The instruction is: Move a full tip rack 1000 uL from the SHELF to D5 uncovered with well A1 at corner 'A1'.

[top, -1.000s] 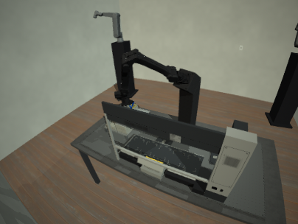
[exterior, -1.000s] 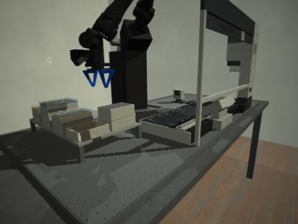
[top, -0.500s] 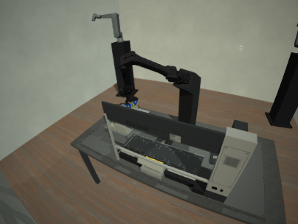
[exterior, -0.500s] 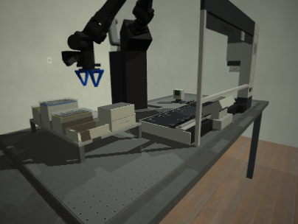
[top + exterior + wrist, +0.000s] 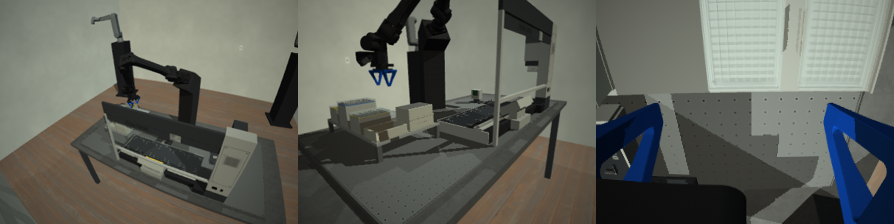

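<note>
Gripper [image 5: 383, 77] spread wide, empty, hanging above shelf [image 5: 409, 131] near table's left end. Racks [image 5: 369, 117] sit on shelf, two gridded tops in wrist view [image 5: 744, 30]. No label text readable; full 1000 rack not identifiable.

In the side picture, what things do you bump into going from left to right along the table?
Shelf with racks → blue gripper hanging open above it → pale stacked blocks → dark deck → little green key → tall white post → table leg.
</note>
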Available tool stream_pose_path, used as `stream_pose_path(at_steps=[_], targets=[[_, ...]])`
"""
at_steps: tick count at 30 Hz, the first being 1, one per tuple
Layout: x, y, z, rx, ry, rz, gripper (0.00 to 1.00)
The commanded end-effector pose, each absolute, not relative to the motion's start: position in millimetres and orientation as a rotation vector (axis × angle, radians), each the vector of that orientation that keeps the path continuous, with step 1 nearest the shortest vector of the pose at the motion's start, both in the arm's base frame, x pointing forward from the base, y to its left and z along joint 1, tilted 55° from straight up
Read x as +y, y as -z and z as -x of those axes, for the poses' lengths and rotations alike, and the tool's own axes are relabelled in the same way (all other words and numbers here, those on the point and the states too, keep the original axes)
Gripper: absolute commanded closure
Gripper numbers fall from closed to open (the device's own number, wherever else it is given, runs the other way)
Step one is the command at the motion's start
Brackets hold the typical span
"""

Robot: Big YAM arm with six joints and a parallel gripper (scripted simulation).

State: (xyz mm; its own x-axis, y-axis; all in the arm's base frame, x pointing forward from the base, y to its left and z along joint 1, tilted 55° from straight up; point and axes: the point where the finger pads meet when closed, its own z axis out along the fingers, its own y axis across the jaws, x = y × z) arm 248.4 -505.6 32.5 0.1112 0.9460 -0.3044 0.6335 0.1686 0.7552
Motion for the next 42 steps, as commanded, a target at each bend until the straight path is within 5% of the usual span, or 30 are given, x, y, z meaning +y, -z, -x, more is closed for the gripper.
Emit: stream_pose_path(at_steps=[1, 42], targets=[[-509.8, -37.3, -245.2, 1.609, -0.446, -1.528, 0.00], [-528.0, 17.3, -193.6, 1.600, -0.431, -1.532, 0.00]])
